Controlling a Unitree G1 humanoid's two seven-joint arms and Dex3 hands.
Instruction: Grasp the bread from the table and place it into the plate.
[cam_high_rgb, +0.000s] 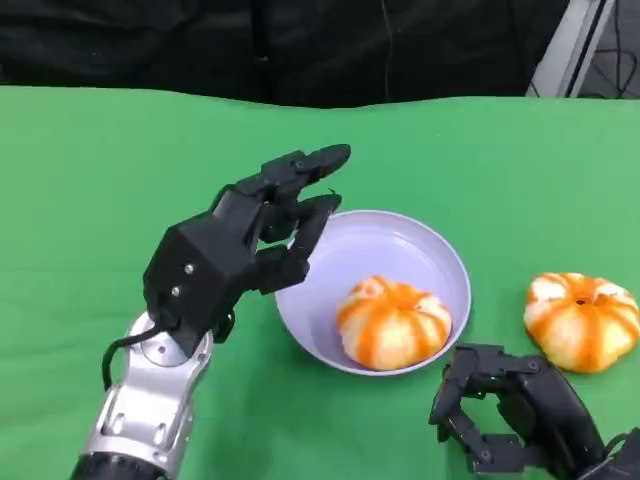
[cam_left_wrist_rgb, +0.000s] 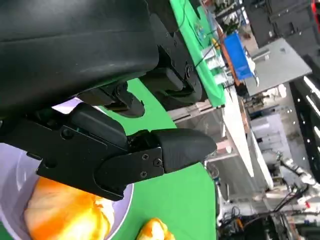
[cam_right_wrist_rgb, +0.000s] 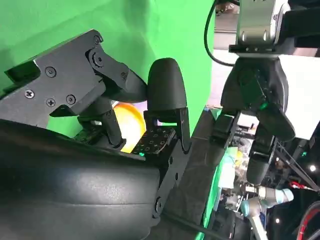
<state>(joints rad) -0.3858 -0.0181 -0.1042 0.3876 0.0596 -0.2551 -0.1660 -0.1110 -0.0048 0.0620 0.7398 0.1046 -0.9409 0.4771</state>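
Observation:
A lavender plate (cam_high_rgb: 392, 245) sits on the green table. One orange-and-white striped bread (cam_high_rgb: 393, 322) lies inside it, toward its near side. A second, similar bread (cam_high_rgb: 580, 320) lies on the cloth to the plate's right. My left hand (cam_high_rgb: 250, 240) hovers at the plate's left rim with its fingers stretched out and apart, holding nothing. In the left wrist view the fingers (cam_left_wrist_rgb: 150, 155) reach over the plate (cam_left_wrist_rgb: 11, 190) and the bread (cam_left_wrist_rgb: 65, 215) in it. My right hand (cam_high_rgb: 505, 405) rests low in front of the plate, fingers bent with their tips together, empty.
The green cloth's far edge (cam_high_rgb: 320, 98) meets a dark backdrop. The right wrist view shows a patch of orange bread (cam_right_wrist_rgb: 127, 117) past my right hand's fingers (cam_right_wrist_rgb: 165, 85). Open cloth lies left of the plate.

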